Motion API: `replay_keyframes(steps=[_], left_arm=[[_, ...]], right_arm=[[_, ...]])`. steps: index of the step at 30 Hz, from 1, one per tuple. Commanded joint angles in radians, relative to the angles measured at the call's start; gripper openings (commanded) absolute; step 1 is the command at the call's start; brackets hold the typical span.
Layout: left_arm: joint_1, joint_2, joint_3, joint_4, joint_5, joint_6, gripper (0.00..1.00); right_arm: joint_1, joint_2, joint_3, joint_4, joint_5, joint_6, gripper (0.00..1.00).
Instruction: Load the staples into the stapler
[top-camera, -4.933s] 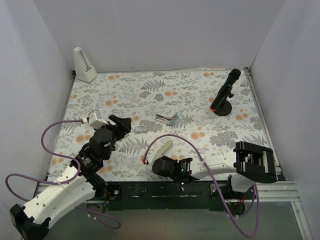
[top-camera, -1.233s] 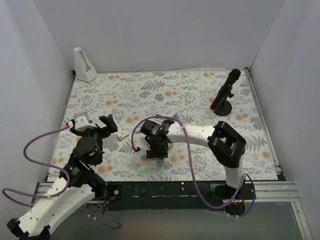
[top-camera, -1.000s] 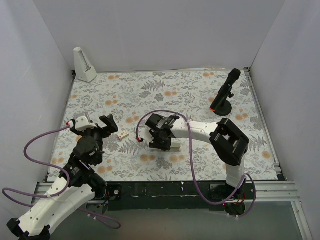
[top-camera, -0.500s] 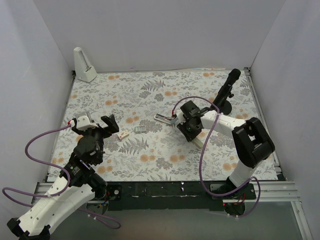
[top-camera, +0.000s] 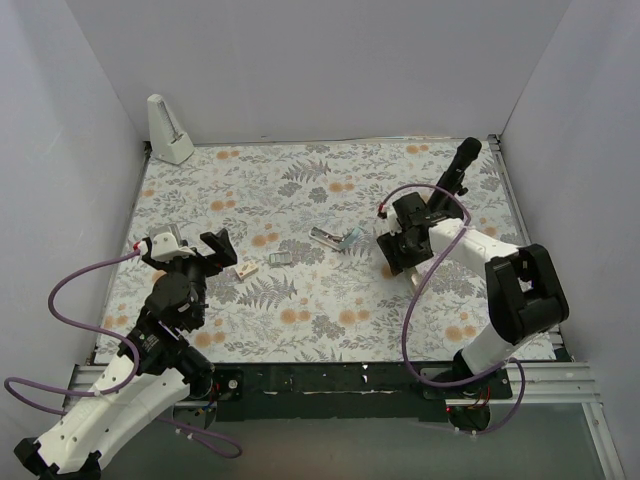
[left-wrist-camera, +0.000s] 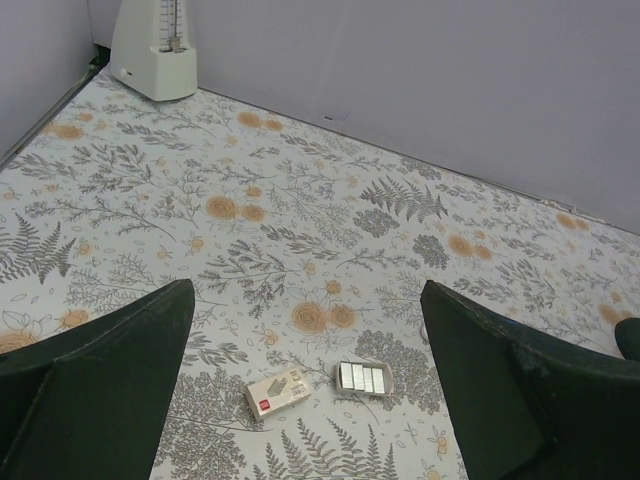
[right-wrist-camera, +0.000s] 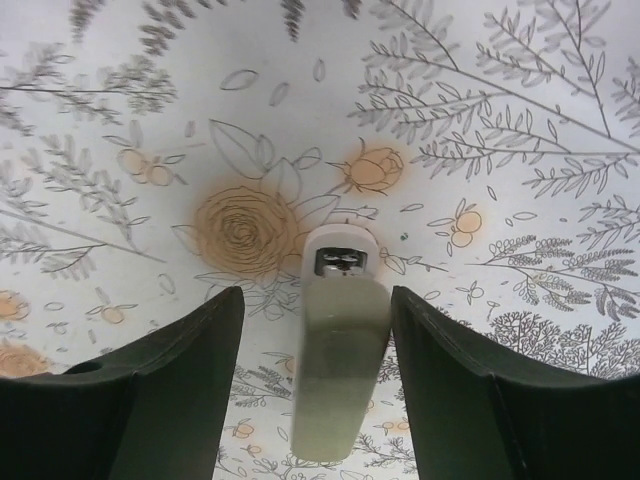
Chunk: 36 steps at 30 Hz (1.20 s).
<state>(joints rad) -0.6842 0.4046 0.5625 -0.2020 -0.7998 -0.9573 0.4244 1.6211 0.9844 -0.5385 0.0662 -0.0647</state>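
Observation:
The staples are a small beige box (left-wrist-camera: 278, 391) (top-camera: 245, 270) and beside it a tray of grey staple blocks (left-wrist-camera: 364, 378) (top-camera: 280, 258), both lying on the floral mat. My left gripper (left-wrist-camera: 305, 290) (top-camera: 200, 250) hovers open just before them, holding nothing. The light-blue stapler (top-camera: 333, 237) with its silver rail lies in the middle of the mat, to the right of the staples. Right of the stapler my right gripper (right-wrist-camera: 315, 300) (top-camera: 398, 255) stands open over an olive-green bar (right-wrist-camera: 340, 370). The bar lies on the mat with a gap to the left finger only.
A white metronome (top-camera: 168, 130) (left-wrist-camera: 155, 45) stands at the far left corner. A black torch on a round stand (top-camera: 450, 190) is at the far right, just behind my right gripper. White walls enclose the mat on three sides.
My right arm swung from the front middle to the right with the olive-green bar, then its jaws opened off the bar. The left arm has risen and moved aside.

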Motion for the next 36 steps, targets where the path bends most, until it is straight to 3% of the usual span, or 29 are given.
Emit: replay_keyframes(steps=[1,9,22,31,36], left_arm=[[0.006,-0.001,-0.009,0.003,0.002,0.008,0.98],[0.006,-0.001,-0.009,-0.002,-0.003,0.005,0.98],[0.006,0.000,-0.009,-0.007,-0.004,0.000,0.98],[0.008,0.007,-0.007,-0.007,-0.001,0.003,0.98],[0.008,0.011,-0.009,-0.007,0.004,0.005,0.98]], right_arm=[[0.013,-0.108,0.010,0.081,-0.115,-0.055,0.70],[0.019,-0.207,-0.001,0.329,-0.339,-0.116,0.78],[0.071,-0.066,0.060,0.496,-0.396,-0.127,0.79],[0.083,0.023,0.117,0.520,-0.417,-0.122,0.68],[0.089,0.052,0.148,0.480,-0.428,-0.133,0.49]])
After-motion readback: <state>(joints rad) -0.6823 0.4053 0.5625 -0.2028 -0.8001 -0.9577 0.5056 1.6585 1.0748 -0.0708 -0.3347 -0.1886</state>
